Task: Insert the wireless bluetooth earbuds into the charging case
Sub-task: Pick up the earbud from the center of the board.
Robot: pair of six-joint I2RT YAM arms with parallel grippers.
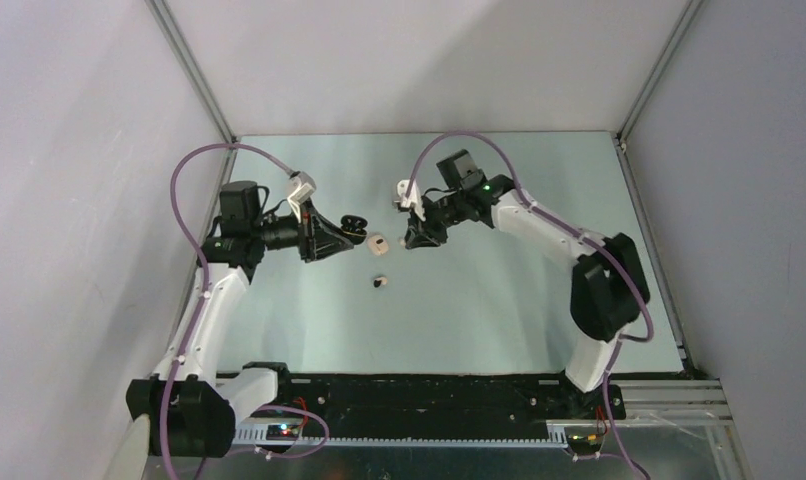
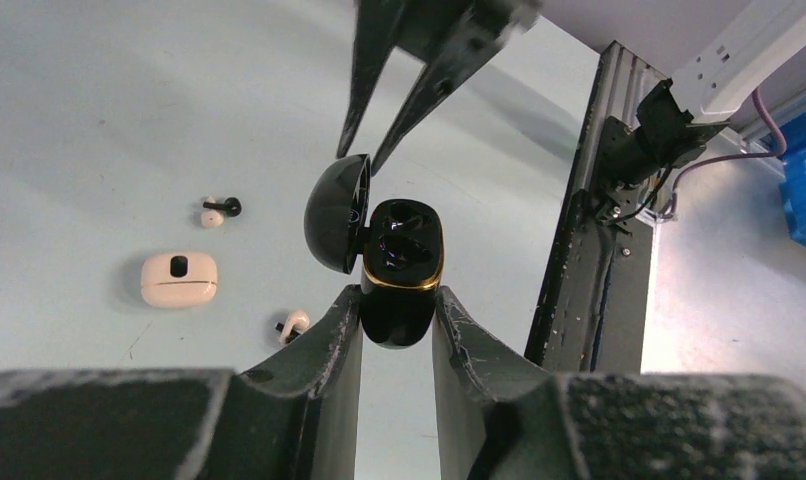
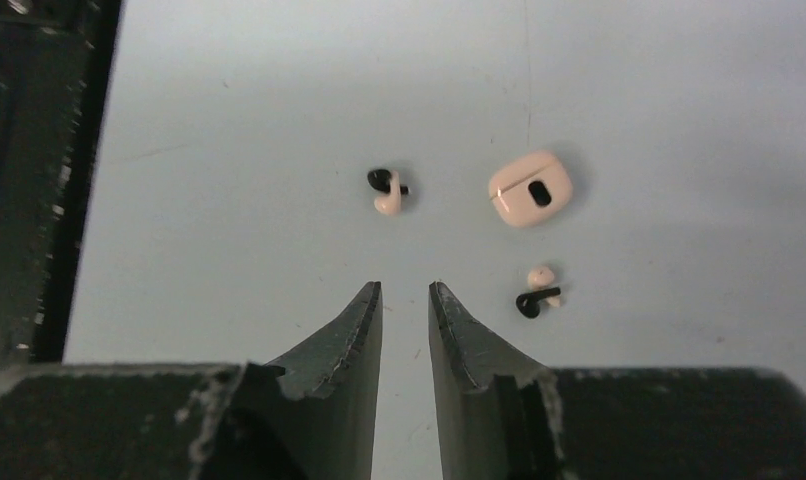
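Observation:
My left gripper (image 2: 397, 300) is shut on a black charging case (image 2: 404, 250) with a gold rim, held above the table with its lid (image 2: 334, 215) swung open to the left. Its wells look empty. A closed beige case (image 2: 179, 279) with a dark dot lies on the table, also in the right wrist view (image 3: 530, 188) and the top view (image 1: 379, 244). Two pairs of earbuds, each one black and one beige, lie near it, one (image 3: 387, 190) on one side and one (image 3: 539, 288) on the other. My right gripper (image 3: 405, 288) is narrowly open and empty, its tips to the right of the black case and lower than it.
The table surface (image 1: 499, 290) is pale green. A black frame rail lies along one edge of the table. White enclosure walls ring the table. A purple cable (image 1: 194, 170) loops off the left arm.

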